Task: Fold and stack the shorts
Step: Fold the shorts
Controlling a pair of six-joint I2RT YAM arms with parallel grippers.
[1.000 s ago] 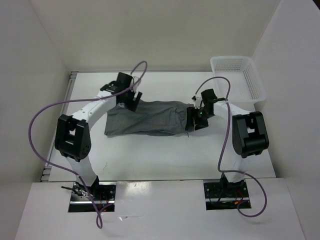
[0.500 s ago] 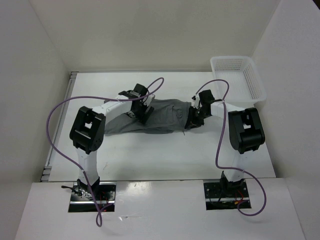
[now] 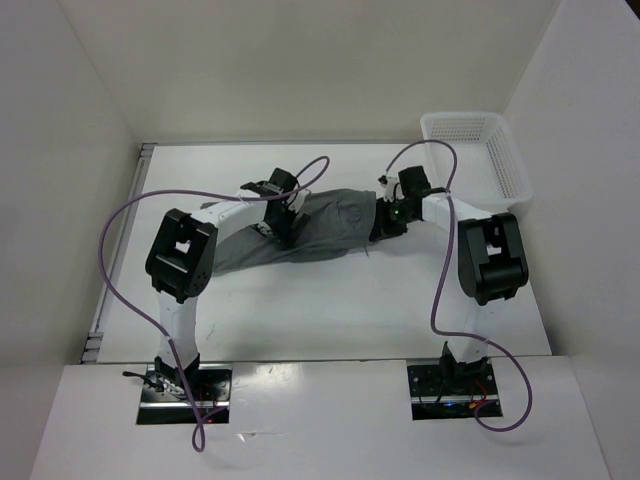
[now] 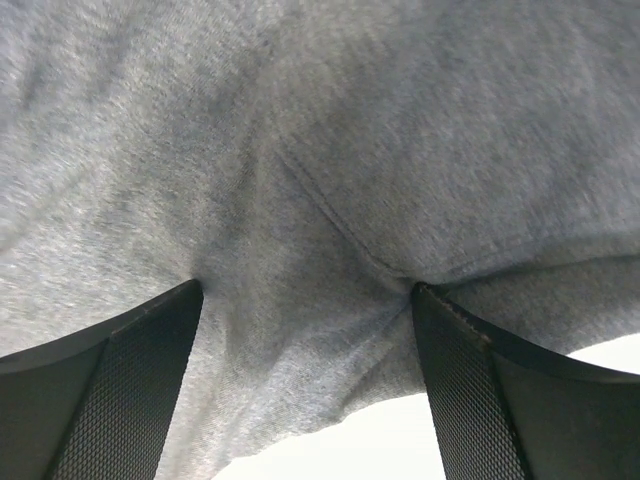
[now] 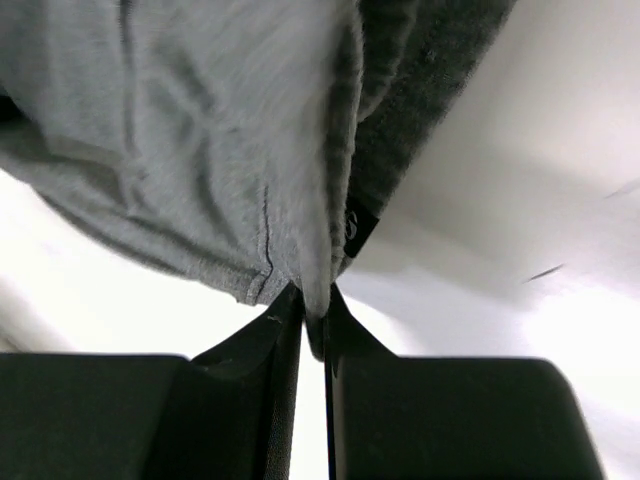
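Note:
The grey shorts (image 3: 325,225) lie spread across the middle of the table, their darker waistband (image 5: 420,90) at the right end. My right gripper (image 3: 385,222) is shut on a fold of cloth beside that waistband. In the right wrist view its jaws (image 5: 315,300) pinch the grey cloth (image 5: 200,130), which is raised off the table. My left gripper (image 3: 285,222) sits on the shorts left of the middle. In the left wrist view it (image 4: 305,287) is open, its fingertips (image 4: 150,350) pressed wide apart into the cloth (image 4: 330,150), with a seam between them.
A white mesh basket (image 3: 480,150) stands at the back right corner of the table. White walls close in the left, back and right sides. Purple cables loop above both arms.
My right gripper has shut on the waistband end and drawn it toward the back. My left gripper has moved from the shorts' back edge down onto their middle.

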